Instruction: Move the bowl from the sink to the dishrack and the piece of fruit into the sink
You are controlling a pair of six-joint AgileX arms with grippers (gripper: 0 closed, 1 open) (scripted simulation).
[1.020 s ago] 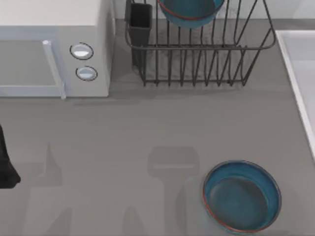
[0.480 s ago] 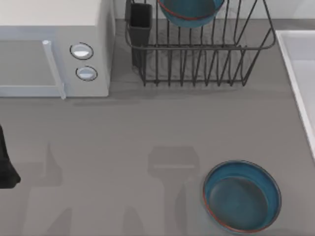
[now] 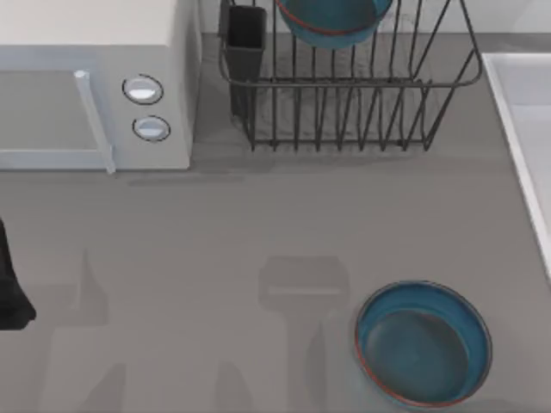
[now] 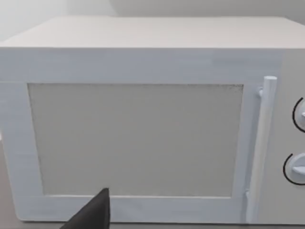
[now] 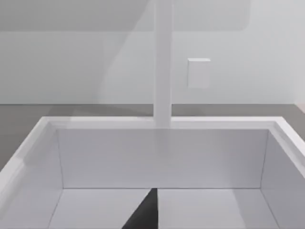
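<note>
The left arm (image 3: 12, 288) sits parked at the tabletop's left edge; one dark fingertip (image 4: 93, 213) of its tool shows.

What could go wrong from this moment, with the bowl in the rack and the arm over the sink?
1. The bowl sits at the far edge of the dishrack, between thin bars; a nudge might tip it.
2. The right wrist view looks into the sink from close by, and the upright faucet stands just behind it; a careless lift could strike it.
3. The shallow dish lies near the table's front right, so an arm crossing low there might hit it.
</note>
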